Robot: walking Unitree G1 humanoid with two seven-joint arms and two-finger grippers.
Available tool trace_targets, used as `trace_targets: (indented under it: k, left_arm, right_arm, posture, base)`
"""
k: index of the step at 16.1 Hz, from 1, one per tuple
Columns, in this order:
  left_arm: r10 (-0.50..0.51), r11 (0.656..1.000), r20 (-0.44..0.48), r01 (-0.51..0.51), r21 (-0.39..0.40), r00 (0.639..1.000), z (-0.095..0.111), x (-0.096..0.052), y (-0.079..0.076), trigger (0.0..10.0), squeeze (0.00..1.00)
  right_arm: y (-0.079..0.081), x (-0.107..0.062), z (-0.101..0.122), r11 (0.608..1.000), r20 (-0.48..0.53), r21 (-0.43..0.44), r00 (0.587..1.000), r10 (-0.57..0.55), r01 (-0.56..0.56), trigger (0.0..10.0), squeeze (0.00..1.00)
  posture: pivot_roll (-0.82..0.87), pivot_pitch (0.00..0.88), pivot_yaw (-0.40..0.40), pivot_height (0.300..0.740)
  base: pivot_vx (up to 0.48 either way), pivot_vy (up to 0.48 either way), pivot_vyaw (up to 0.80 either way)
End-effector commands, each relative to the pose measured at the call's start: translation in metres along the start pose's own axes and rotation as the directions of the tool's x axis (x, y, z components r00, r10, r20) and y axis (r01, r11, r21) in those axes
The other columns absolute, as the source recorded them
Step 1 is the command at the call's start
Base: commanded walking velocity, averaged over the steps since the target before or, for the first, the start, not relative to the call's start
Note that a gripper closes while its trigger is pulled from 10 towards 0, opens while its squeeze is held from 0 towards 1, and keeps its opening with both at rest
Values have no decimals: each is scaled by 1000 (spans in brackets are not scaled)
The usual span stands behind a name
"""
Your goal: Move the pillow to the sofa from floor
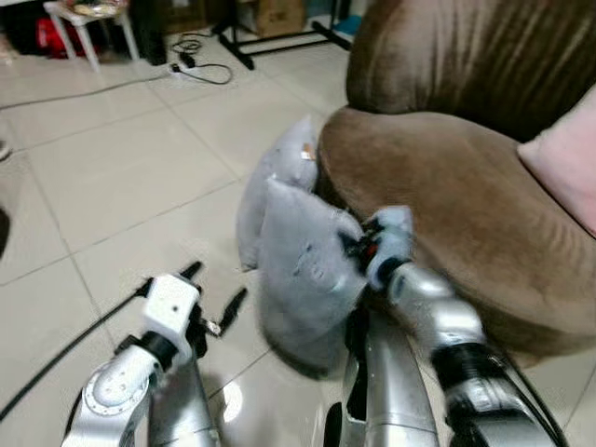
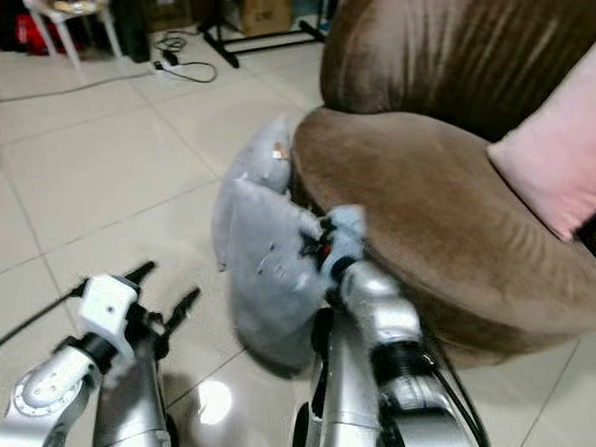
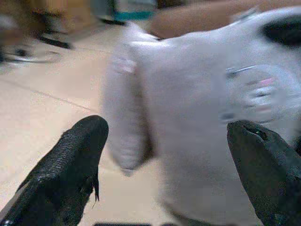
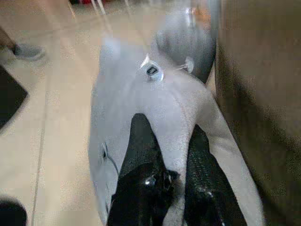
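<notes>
Right wrist view shows the right gripper (image 4: 171,141) with its fingers (image 4: 141,141) pinched on a fold of the grey pillow (image 4: 141,99), which hangs against the near left edge of the brown sofa (image 1: 447,186), beside a second grey pillow (image 1: 279,168) leaning on the sofa just behind it. Left of the pillow, the left gripper (image 1: 214,298) hovers low over the tiled floor (image 1: 121,168) with its fingers spread wide, holding nothing. A pink cushion (image 1: 563,158) lies on the sofa seat at the far right.
</notes>
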State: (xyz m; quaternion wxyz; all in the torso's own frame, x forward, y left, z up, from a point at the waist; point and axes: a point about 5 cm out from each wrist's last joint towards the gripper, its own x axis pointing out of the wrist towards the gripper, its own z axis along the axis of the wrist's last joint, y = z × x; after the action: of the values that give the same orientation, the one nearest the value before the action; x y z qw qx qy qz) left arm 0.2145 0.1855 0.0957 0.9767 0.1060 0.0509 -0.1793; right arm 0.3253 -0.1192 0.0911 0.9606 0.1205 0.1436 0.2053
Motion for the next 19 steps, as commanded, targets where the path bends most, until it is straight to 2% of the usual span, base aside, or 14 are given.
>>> trace_targets:
  k: [1,2,3,5,6,7,9,10,11,12,15,17,18,19]
  left_arm:
    - [86,996,-4,-85,29,996,3,-3,6,10000,0]
    - [112,993,-2,-112,25,994,3,-5,8,10000,0]
    - [138,990,3,-138,25,990,4,-5,10,10000,0]
    - [169,985,68,-171,30,983,18,5,14,10000,0]
    - [166,985,94,-170,34,982,25,11,14,10000,0]
    - [166,985,109,-170,35,980,29,13,14,10000,0]
    - [167,984,143,-175,42,976,40,19,15,10000,0]
    - [166,984,148,-175,46,975,42,20,16,10000,0]
    - [169,983,151,-178,53,974,42,22,18,10000,0]
    - [170,982,152,-180,55,974,43,22,19,10000,0]
    - [166,983,149,-176,56,975,43,21,19,10000,0]
    - [159,984,142,-169,58,977,43,21,19,10000,0]
    - [159,984,141,-169,60,977,42,22,20,10000,0]
    - [158,984,138,-168,63,978,42,25,21,10000,0]
  right_arm:
    - [4,-10,30,1000,122,19,992,10,-12,3765,0]
    - [6,-14,34,1000,138,-11,990,14,-13,10000,0]
    - [10,-18,38,998,159,-57,987,30,-21,10000,0]
    - [28,-38,77,999,330,-11,944,33,-31,10000,0]
    - [26,-42,95,1000,386,-5,923,3,-1,10000,0]
    - [24,-44,107,1000,420,4,907,-20,20,10000,0]
    - [10,-54,164,995,576,54,812,-96,79,10000,0]
    - [5,-59,181,993,622,60,775,-115,100,10000,0]
    - [-7,-76,211,984,699,82,695,-169,157,10000,0]
    - [-13,-84,221,977,722,93,663,-199,193,10000,0]
    - [-23,-96,238,956,749,104,611,-257,274,10000,0]
    - [-27,-88,232,943,705,48,658,-265,329,10000,0]
    - [-26,-77,221,934,654,-5,707,-268,358,10000,0]
    - [-21,-53,188,909,498,-156,826,-265,386,10000,0]
  posture:
    - [80,0,-102,436]
    - [78,0,-101,436]
    - [77,0,-99,436]
    - [81,0,-80,445]
    - [86,0,-77,455]
    - [91,0,-79,460]
    - [99,0,-82,480]
    - [101,0,-81,485]
    - [102,0,-82,500]
    - [104,0,-86,510]
    - [104,0,-85,530]
    - [101,0,-82,550]
    - [100,0,-79,560]
    - [97,0,-73,570]
  base:
    - [0,0,0]
    - [0,0,0]
    - [0,0,0]
    - [0,0,0]
    - [0,0,0]
    - [0,0,0]
    - [0,0,0]
    - [0,0,0]
    - [0,0,0]
    - [0,0,0]
    - [0,0,0]
    - [0,0,0]
    - [0,0,0]
    - [0,0,0]
